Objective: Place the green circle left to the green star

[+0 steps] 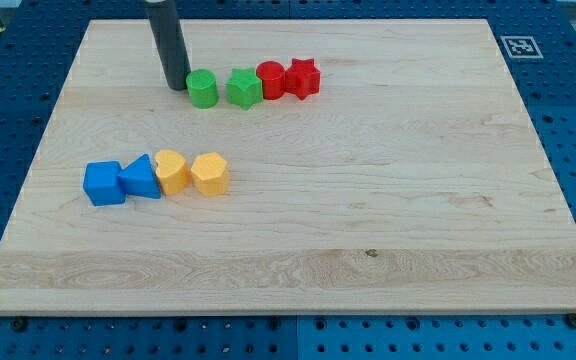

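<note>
My tip (177, 87), a bare rod with no fingers and holding nothing, stands just beside the small green circle block (202, 89) at its nine o'clock. The green star block (244, 89) sits near the circle's three o'clock. Pushing further toward three risks shunting the circle into the star and the red blocks (288, 79).

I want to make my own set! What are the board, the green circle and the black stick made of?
The board looks like pale wood: you can see grain lines and joined planks. The green circle seems to be smooth, solid-coloured plastic, though painted wood is possible. My tip, just left of that circle, ends a dark matte rod, likely plastic or metal.
</note>
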{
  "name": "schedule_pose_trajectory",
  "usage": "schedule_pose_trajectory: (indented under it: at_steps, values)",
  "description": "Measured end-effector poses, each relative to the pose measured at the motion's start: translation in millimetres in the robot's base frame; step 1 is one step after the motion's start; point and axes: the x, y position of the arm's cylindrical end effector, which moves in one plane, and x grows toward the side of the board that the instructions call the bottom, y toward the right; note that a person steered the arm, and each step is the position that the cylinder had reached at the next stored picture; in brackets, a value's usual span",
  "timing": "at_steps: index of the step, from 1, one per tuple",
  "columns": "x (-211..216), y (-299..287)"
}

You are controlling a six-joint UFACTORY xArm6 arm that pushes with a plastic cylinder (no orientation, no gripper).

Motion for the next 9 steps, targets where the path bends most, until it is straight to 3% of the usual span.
schedule_pose_trajectory:
  at_steps: [4, 6, 9]
  values:
    - [23.0, 5.7]
    - [80.8, 5.6]
    - [74.5, 7.2]
